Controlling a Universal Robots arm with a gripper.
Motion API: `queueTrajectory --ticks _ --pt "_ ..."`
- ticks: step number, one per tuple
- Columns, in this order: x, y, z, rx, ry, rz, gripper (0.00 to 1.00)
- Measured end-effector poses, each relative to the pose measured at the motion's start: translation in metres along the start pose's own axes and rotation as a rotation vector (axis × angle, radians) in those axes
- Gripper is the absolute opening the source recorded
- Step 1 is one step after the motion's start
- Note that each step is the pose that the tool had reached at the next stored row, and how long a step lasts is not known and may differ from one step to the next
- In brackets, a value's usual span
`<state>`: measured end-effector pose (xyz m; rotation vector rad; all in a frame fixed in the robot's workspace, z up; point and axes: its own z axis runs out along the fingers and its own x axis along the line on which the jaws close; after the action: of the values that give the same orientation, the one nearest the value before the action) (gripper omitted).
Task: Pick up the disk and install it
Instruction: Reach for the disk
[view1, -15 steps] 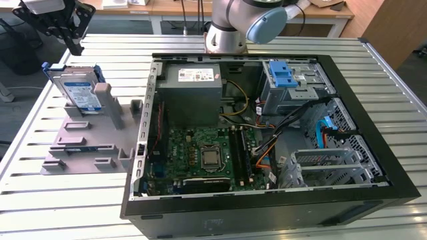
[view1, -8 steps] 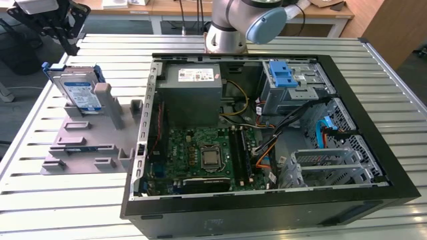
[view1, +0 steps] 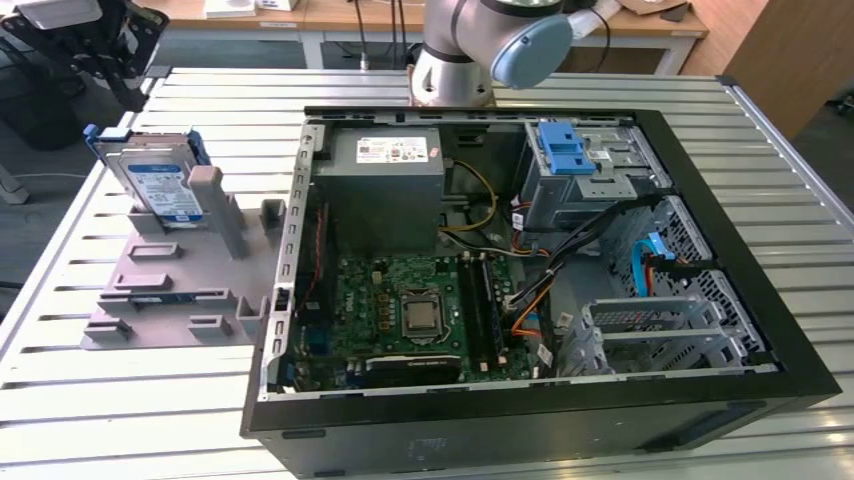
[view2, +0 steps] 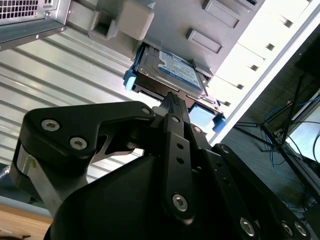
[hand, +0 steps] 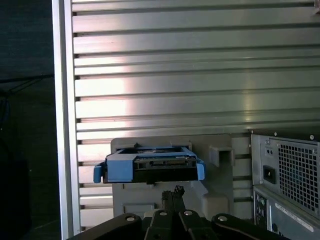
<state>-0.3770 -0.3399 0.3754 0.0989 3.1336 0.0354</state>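
Beside the open computer case (view1: 534, 425), on the exterior view's left, the disk (view1: 158, 185) stands on edge in a grey holder (view1: 160, 290) on the counter (view1: 134, 420), the narrow, empty pincer (hand: 177, 191) near it; gripping well likely means centring squarely on its blue-framed edge.

Open room above upright disk (view1: 158, 185)
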Motion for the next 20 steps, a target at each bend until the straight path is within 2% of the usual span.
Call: queueTrajectory --ticks 20 --pt "0.0312 0.0008 0.0029 0.0000 0.0000 0.000 0.11"
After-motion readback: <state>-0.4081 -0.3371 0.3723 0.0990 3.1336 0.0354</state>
